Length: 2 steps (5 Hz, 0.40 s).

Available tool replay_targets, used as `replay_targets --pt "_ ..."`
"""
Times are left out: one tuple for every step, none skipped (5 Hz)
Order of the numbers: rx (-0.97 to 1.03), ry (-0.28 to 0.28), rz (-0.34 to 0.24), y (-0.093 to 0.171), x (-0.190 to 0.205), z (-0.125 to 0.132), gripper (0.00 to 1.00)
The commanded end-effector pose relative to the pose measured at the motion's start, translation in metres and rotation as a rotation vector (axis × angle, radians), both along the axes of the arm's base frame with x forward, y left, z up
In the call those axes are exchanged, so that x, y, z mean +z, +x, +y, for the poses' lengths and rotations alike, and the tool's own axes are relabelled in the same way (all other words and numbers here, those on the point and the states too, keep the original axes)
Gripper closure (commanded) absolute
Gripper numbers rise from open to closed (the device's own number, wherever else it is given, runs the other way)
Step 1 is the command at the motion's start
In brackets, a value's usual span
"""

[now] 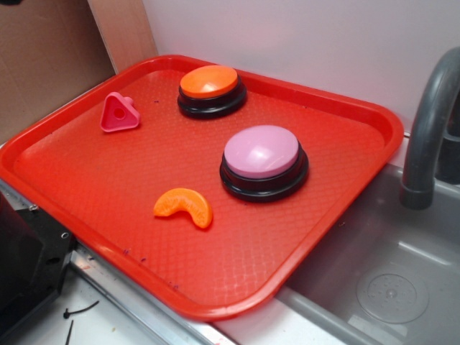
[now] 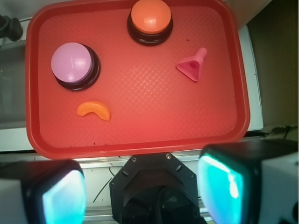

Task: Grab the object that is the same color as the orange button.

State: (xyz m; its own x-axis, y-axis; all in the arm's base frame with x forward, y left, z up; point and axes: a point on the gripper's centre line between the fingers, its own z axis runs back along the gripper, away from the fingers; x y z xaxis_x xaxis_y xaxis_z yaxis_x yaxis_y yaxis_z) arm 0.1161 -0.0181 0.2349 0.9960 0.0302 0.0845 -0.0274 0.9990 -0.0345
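The small orange crescent segment (image 1: 184, 206) lies on the red tray (image 1: 86, 180), near its front middle; in the wrist view it (image 2: 94, 110) lies at lower left. The orange button (image 1: 210, 89) on its black base stands at the tray's back; in the wrist view it (image 2: 150, 19) is at the top. My gripper (image 2: 142, 191) is open and empty, its two pads (image 2: 63, 196) wide apart, high above and short of the tray's near edge. The gripper does not show in the exterior view.
A pink-topped button (image 1: 263, 161) stands right of the segment. A pink triangular piece (image 1: 118, 113) lies at the tray's back left. A grey sink (image 1: 388, 273) and faucet (image 1: 428, 129) are at the right. The robot's black base (image 2: 156, 186) sits below the tray's edge.
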Motion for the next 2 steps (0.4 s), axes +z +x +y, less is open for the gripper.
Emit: replay_targets --pt "0.000 0.000 0.000 0.000 0.000 0.000 0.00" --pt "-0.144 0.053 -0.013 0.006 -0.005 -0.011 0.00"
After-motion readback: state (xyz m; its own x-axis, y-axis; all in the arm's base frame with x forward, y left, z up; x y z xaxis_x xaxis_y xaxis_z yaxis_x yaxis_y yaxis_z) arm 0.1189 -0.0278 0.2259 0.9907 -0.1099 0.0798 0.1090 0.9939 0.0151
